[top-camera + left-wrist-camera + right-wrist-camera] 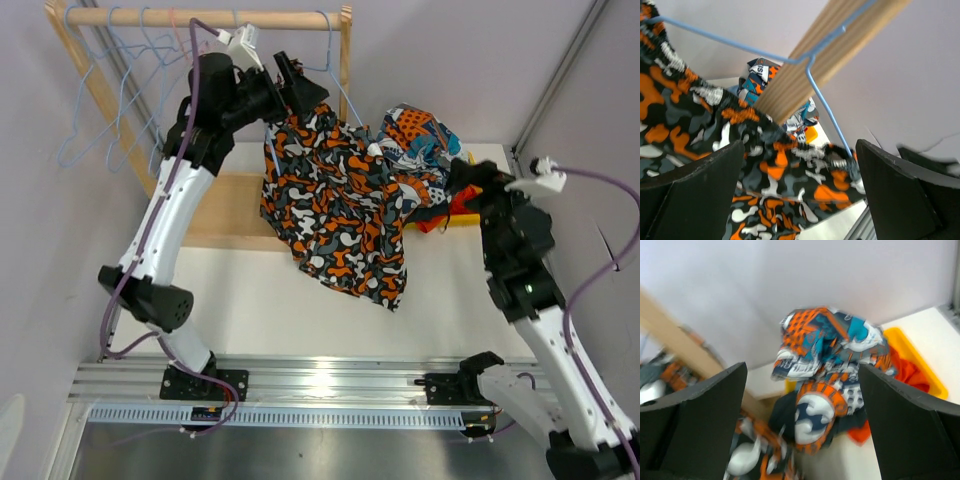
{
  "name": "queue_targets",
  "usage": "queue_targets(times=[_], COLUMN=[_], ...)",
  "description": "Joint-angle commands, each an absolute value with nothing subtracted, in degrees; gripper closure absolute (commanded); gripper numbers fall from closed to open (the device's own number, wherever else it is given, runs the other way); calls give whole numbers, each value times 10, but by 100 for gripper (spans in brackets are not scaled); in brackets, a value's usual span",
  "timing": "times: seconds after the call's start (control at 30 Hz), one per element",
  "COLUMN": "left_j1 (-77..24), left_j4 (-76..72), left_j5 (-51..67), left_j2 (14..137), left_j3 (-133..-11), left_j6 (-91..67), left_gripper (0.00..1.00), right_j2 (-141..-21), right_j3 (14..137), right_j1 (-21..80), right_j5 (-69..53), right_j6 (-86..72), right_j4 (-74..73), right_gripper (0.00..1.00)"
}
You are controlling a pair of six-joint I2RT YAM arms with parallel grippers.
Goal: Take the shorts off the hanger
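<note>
Left tool (800, 150): jaws apart, nothing in them, up by the wooden rail (815, 60). Just ahead of it is the elastic waistband of the blotch-print shorts (765, 170), strung on the blue wire hanger (740, 45). The legs drape down onto the desk (260, 300).

Right tool (802, 367): also apart and empty, facing the pile in the yellow bin (920, 365), blue-and-orange print shorts (825, 340) on top.

Handling guess: the blotch pair is light and limp, low slip risk, but the waistband stretches and could snag the wire. Pinch the gathered waistband near one hanger end and peel it off sideways. The thin hanger may swing along.
</note>
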State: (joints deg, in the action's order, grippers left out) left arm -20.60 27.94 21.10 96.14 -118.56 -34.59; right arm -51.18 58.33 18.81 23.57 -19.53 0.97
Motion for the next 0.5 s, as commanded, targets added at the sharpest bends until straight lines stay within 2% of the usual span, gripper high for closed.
queue_targets(times=[0.0, 0.17, 0.47], left_j1=[-217, -233, -274], left_j4=[261, 239, 214], left_j5=[192, 188, 182], left_j2=[990, 1033, 1070], left_j3=[-1261, -1291, -1310], left_j6=[-370, -395, -419], left_gripper=[1, 1, 1], right_j2=[-421, -363, -348], right_j3=[526, 498, 489], right_j1=[226, 276, 280], right_j5=[251, 276, 276], right_j6=[-223, -225, -218], right_j4=[-61, -120, -143], right_gripper=[1, 1, 1])
